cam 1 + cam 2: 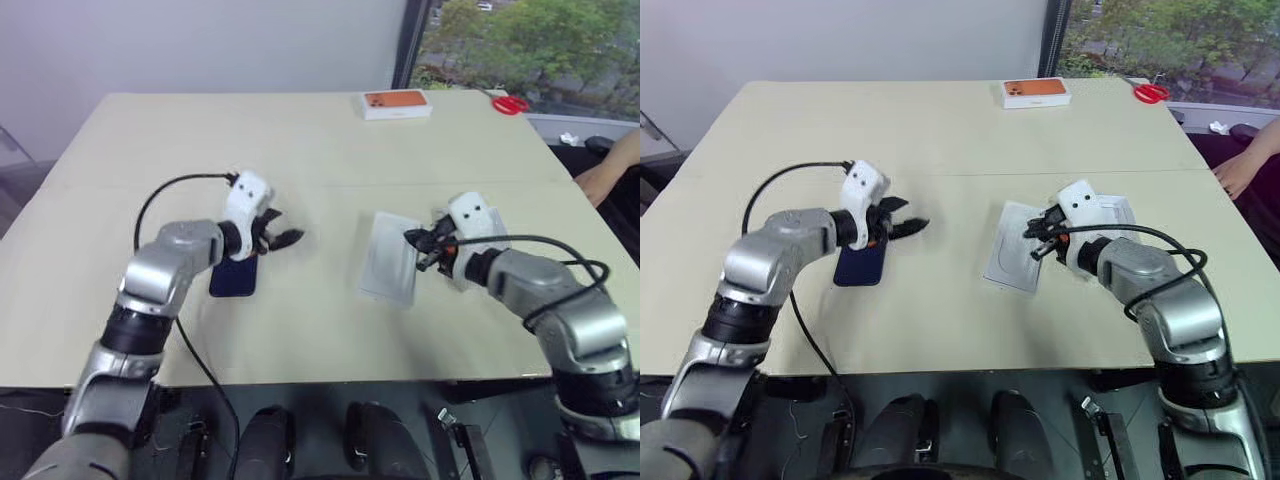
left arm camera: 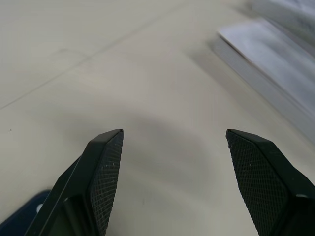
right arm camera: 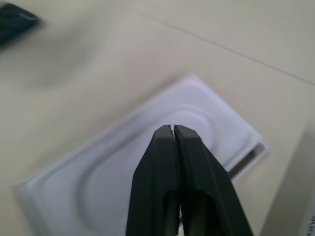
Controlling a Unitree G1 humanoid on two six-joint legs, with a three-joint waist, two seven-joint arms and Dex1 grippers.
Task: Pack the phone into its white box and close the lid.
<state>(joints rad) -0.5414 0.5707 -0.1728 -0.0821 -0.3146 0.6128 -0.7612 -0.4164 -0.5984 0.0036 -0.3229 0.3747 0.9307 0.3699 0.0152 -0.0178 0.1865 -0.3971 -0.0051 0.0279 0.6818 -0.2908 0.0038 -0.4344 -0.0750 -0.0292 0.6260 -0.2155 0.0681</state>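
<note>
The dark navy phone (image 1: 233, 279) lies flat on the table, partly under my left forearm. My left gripper (image 1: 283, 228) hovers open just past it, with nothing between its fingers (image 2: 106, 162). My right gripper (image 3: 173, 129) is shut and empty, its tips just above the white box's open tray with an oval recess lying in the middle of the table. A white cardboard piece (image 1: 1120, 210) sits behind my right hand, mostly hidden. It may be the lid.
An orange-topped white box (image 1: 396, 103) and red scissors (image 1: 510, 103) lie at the table's far edge. A person's hand (image 1: 612, 168) rests at the right edge. Black cables loop from both my wrists.
</note>
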